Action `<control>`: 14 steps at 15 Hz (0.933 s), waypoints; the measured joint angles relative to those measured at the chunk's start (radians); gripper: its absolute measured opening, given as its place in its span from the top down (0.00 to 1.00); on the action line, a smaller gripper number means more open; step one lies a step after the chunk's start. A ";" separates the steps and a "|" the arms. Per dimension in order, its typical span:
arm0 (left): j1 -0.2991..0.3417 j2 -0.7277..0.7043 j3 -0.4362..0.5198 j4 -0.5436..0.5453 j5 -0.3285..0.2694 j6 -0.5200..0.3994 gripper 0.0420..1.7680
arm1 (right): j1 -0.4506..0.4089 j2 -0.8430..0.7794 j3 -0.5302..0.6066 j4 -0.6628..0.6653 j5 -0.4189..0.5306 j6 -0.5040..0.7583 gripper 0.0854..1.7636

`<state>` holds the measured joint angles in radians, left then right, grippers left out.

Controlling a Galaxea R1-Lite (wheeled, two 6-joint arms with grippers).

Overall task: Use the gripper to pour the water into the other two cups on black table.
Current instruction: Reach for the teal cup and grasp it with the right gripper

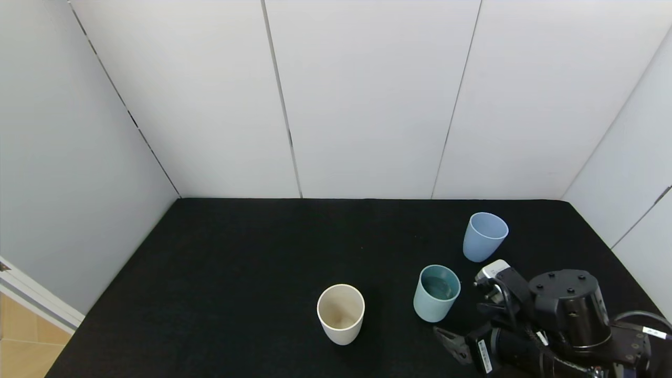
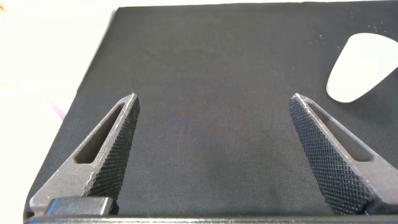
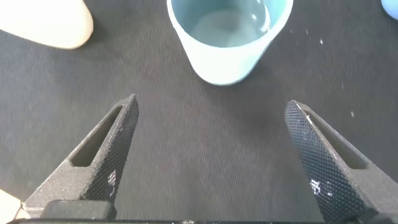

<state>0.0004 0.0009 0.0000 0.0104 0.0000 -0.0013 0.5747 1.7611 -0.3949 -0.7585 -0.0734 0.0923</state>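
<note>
A teal-green cup (image 1: 436, 293) stands upright on the black table (image 1: 252, 273) with water (image 1: 439, 286) in it. The cream-white cup (image 1: 340, 313) stands to its left, nearer the front. The light blue cup (image 1: 484, 236) stands behind it to the right. My right gripper (image 1: 466, 321) is open and empty, low over the table just right of the teal cup. In the right wrist view the teal cup (image 3: 229, 37) lies ahead of the open gripper (image 3: 211, 107), apart from it. My left gripper (image 2: 214, 99) is open and empty over bare table, with the cream cup (image 2: 364, 67) off to one side.
White panel walls (image 1: 367, 100) close the table at the back and both sides. The table's left edge (image 1: 113, 283) drops to a wooden floor. The cream cup (image 3: 50, 25) and a corner of the blue cup (image 3: 392, 5) also show in the right wrist view.
</note>
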 joint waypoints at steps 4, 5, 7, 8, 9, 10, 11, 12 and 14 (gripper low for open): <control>0.000 0.000 0.000 0.000 0.000 0.000 0.03 | -0.003 0.056 -0.048 -0.001 -0.001 -0.001 0.03; 0.000 0.000 0.000 0.000 0.000 0.000 0.03 | -0.006 0.067 -0.058 -0.001 0.000 -0.001 0.03; 0.000 0.000 0.000 0.000 0.000 0.000 0.03 | -0.012 0.089 -0.078 -0.003 0.000 -0.002 0.03; 0.000 0.000 0.000 0.000 0.000 0.000 0.03 | -0.013 0.098 -0.087 -0.003 0.000 -0.003 0.03; 0.000 0.000 0.000 0.000 0.000 0.000 0.03 | -0.015 0.108 -0.093 -0.004 0.000 -0.004 0.03; 0.000 0.000 0.000 0.000 0.000 0.000 0.03 | -0.015 0.118 -0.099 -0.012 0.000 -0.004 0.03; 0.000 0.000 0.000 0.000 0.000 0.000 0.03 | -0.015 0.127 -0.103 -0.029 0.000 -0.004 0.03; 0.000 0.000 0.000 0.000 0.000 0.000 0.03 | -0.016 0.138 -0.105 -0.057 0.000 -0.004 0.03; 0.000 0.000 0.000 0.000 0.000 0.000 0.03 | -0.016 0.160 -0.108 -0.095 0.000 -0.004 0.03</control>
<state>0.0009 0.0009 0.0000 0.0104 0.0000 -0.0013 0.5585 1.9215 -0.5026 -0.8538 -0.0734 0.0885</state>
